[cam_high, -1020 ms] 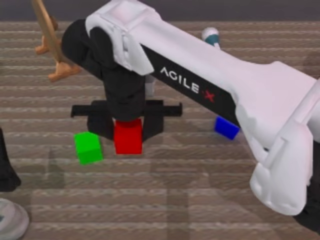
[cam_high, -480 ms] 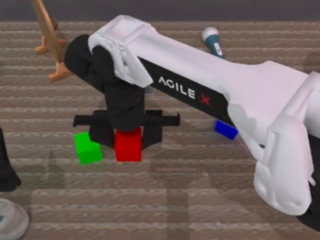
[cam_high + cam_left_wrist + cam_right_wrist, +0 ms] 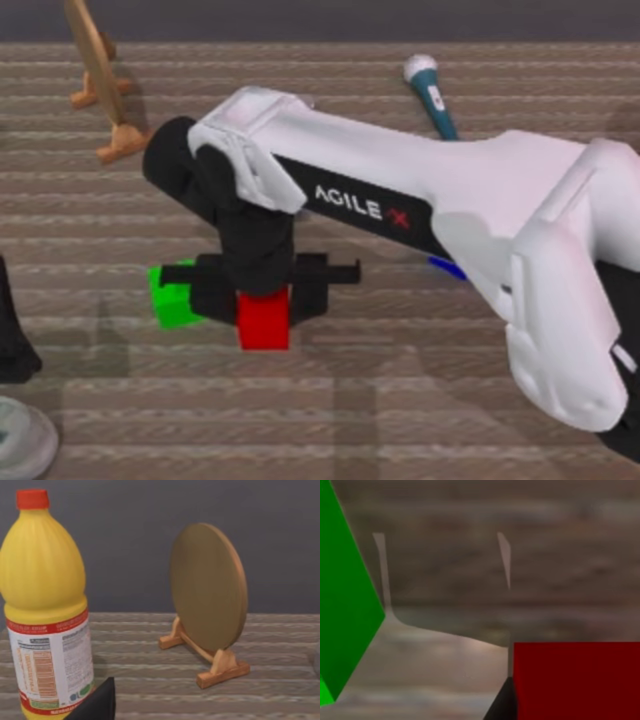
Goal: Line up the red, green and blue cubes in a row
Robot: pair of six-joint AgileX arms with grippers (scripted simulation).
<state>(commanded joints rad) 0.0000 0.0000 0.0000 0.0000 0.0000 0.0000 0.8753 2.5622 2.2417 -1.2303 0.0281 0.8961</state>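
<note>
My right gripper (image 3: 262, 305) is shut on the red cube (image 3: 263, 322), with a black finger on each side of it. In the right wrist view the red cube (image 3: 575, 680) fills the corner beside one dark finger. Just to the left stands the green cube (image 3: 168, 302), partly covered by the gripper's black body; the wrist view shows this green cube (image 3: 345, 605) close by but apart from the red one. Only a sliver of the blue cube (image 3: 447, 267) shows under the right arm. My left gripper (image 3: 12, 340) is parked at the left edge.
A round wooden plate on a stand (image 3: 100, 80) is at the back left, also seen as the wooden plate (image 3: 207, 590) in the left wrist view. A yellow bottle (image 3: 45, 605) stands near the left arm. A teal and white microphone (image 3: 430, 88) lies at the back.
My right gripper has carried the red cube toward the table's front and slightly right. It now covers part of the green cube, and the arm hides most of the blue cube.
</note>
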